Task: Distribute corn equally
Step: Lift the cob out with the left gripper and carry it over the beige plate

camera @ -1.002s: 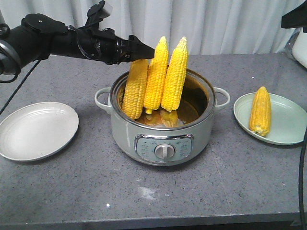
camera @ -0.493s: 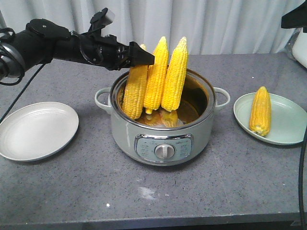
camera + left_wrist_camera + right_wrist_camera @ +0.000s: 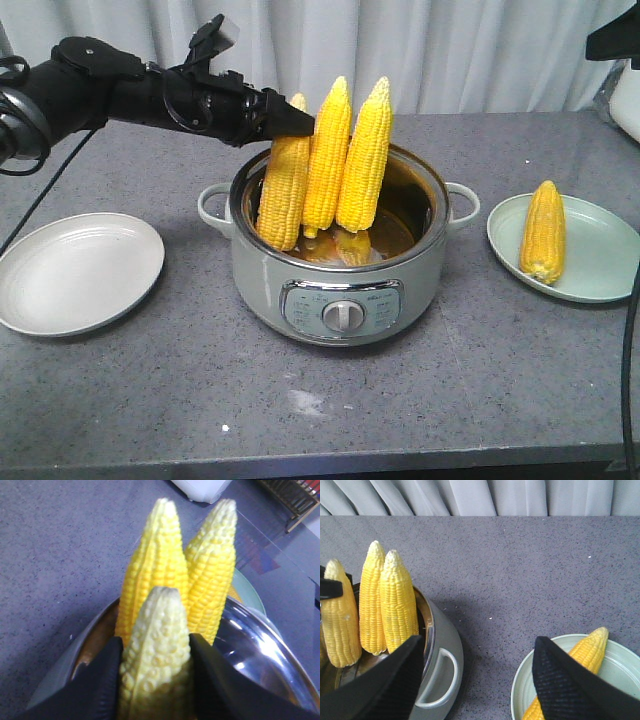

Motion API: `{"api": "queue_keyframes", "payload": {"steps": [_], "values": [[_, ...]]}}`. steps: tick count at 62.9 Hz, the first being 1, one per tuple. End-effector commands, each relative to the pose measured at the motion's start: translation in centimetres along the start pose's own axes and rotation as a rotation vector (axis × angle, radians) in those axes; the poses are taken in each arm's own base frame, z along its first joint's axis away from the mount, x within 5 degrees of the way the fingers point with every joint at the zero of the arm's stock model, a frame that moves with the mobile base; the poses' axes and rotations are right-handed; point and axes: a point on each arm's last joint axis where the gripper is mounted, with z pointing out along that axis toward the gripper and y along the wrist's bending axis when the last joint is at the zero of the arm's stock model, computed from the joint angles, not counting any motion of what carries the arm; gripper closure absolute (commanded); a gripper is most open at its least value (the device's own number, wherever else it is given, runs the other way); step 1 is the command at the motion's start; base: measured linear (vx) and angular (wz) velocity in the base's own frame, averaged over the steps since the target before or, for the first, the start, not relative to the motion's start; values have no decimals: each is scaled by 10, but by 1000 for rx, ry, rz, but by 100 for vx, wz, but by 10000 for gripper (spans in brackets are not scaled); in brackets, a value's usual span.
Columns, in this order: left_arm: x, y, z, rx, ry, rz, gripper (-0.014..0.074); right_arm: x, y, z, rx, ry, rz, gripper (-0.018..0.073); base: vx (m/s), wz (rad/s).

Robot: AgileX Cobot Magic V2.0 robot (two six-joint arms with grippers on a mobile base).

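Above pot point(image 3: 262, 275), left gripper point(image 3: 154, 647) around cob point(image 3: 283, 195)

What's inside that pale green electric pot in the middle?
Three yellow corn cobs stand upright, tips up; the left gripper clamps the leftmost cob. The pale green pot hides, behind its front wall, what they rest on.

Three upright cobs point(image 3: 328, 160) crowding pot point(image 3: 340, 300) at 9 o'clock, left gripper point(image 3: 296, 121) pinching left cob point(image 3: 283, 195) at tip, pot free at 3 o'clock, table point(image 3: 450, 390) open at 6 o'clock.
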Motion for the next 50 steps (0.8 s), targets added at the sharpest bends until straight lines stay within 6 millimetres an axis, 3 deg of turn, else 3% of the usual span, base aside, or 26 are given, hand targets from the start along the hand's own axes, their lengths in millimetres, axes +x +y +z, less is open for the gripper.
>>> {"api": "queue_keyframes", "payload": {"steps": [1,15,29,38,50], "values": [[-41,-50,-32,94,-132,96,605,-11,12,-18,-3,-91,-23,105,0,0],[-84,-119,-80,185,-205,283,605,-10,12,-18,-7,-84,-25,105,0,0],[-100,-173,-133,57,-230,390,605,-10,13,-18,-8,-84,-24,105,0,0],[-105,-188,-166,-179,-286,411,604,-10,13,-18,-17,-75,-23,105,0,0],[-108,-181,-196,-517,-342,300,604,-9,14,-18,-21,-69,-23,105,0,0]]}}
